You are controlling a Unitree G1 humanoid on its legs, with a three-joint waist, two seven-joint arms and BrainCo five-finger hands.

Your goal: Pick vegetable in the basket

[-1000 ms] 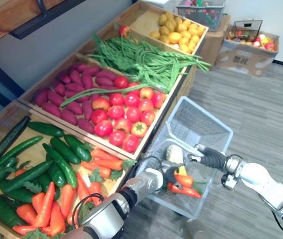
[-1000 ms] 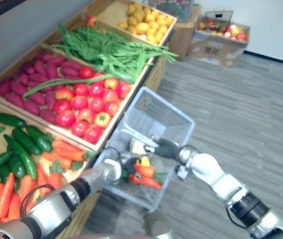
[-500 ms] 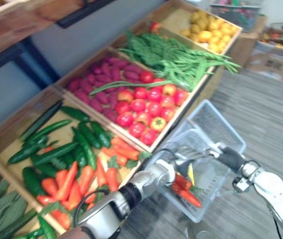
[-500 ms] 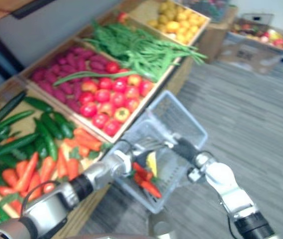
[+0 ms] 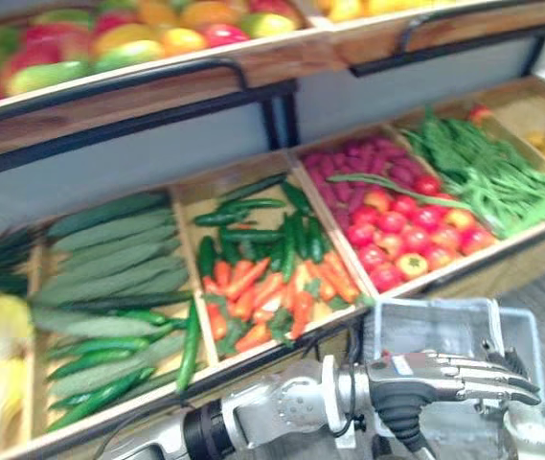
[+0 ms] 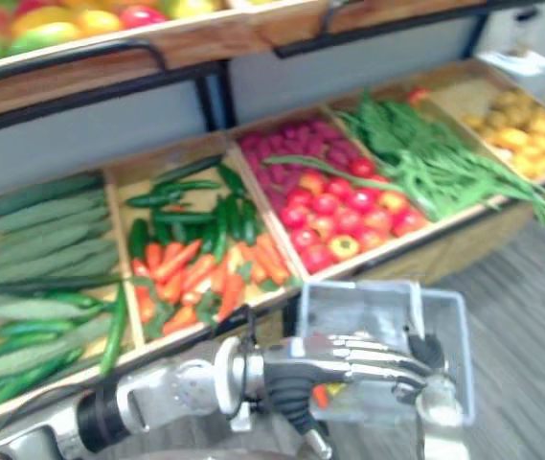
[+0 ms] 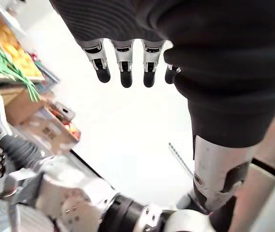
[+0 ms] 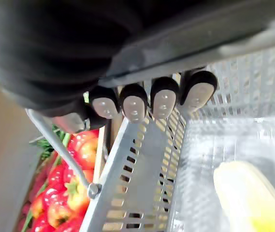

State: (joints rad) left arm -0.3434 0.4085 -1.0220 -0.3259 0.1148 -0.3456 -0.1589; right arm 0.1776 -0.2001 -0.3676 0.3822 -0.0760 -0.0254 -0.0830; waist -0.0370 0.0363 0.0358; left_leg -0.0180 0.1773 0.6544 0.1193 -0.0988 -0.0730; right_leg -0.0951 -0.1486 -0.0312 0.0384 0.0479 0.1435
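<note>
Grey basket (image 5: 444, 321) hangs from our right hand (image 8: 144, 99), curled on its handle (image 8: 234, 38); left hand (image 5: 425, 374) flat, empty by it; swing could spill it.

Pale grey slotted basket (image 6: 368, 305); orange carrots (image 5: 256, 289)

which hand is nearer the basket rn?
Right. The right hand is on the basket, fingers curled round its handle; the left hand is open, held over it, touching nothing.
</note>
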